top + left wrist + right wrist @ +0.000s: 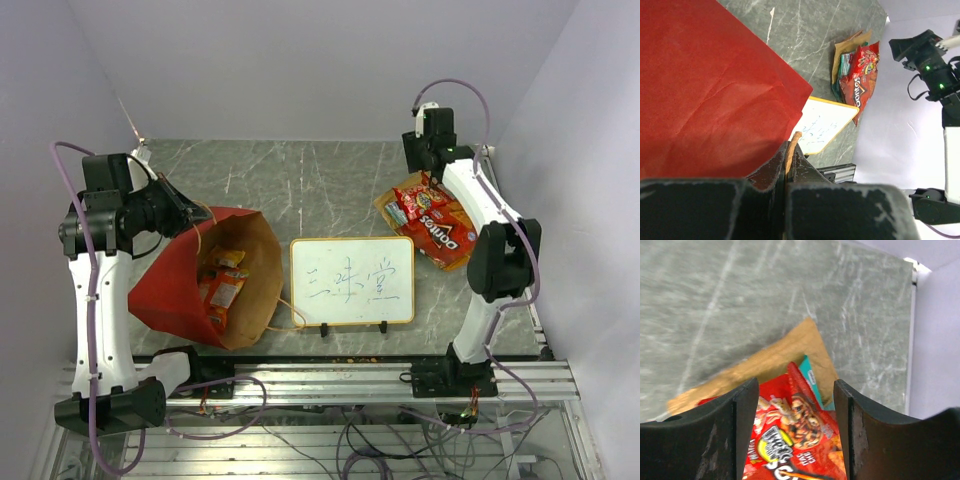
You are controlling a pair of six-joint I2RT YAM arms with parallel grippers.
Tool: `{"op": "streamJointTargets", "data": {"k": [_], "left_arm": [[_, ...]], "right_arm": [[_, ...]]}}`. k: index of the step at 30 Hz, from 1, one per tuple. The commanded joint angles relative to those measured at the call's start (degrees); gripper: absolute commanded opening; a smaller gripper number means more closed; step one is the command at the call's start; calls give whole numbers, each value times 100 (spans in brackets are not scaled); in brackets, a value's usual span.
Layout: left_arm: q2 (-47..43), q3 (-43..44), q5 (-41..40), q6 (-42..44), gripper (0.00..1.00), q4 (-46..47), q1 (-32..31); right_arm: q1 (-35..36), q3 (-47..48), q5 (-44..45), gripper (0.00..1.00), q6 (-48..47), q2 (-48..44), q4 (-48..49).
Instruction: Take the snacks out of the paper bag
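Foil packets [222,288] in the paper bag [165,290], left of the whiteboard [352,281], were judged light, slippery, best pinched at seams; its handle was clamped by the left jaws, the right jaws were spread empty.

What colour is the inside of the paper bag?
Brown; the paper bag shows its inside best in the top external view.

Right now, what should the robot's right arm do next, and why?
Probably swing the right gripper over to the paper bag's mouth. Its jaws are open and empty above the snack pile, while an orange packet and others lie inside the bag, which the left gripper pinches by its handle.
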Motion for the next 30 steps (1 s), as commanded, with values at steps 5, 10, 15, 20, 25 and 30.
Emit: {"op": "streamJointTargets", "data": {"k": [5,10,15,20,25,30], "left_arm": [[-187,88,174,-20,7,205,-35],[-313,-123,240,-122,7,303,-33],[-349,-92,181,-91,7,209,-29],[-420,-209,216,-123,7,217,-37],[-334,8,203,26,7,-113,-33],[-325,-41,243,76,7,-267,-32]], "right_arm": [[1359,-885,-1426,63,214,-1359,707],[2673,-1891,-2517,64,-51,-2166,1764],[3740,-3327,-4510,65,-1903,-3052,3116],[4625,-3536,-5207,66,-3685,-2707,3092],[5204,-3164,-5234,66,-4648,-1882,3049],[5578,-2728,-4960,66,-5106,-1003,3085]]}}
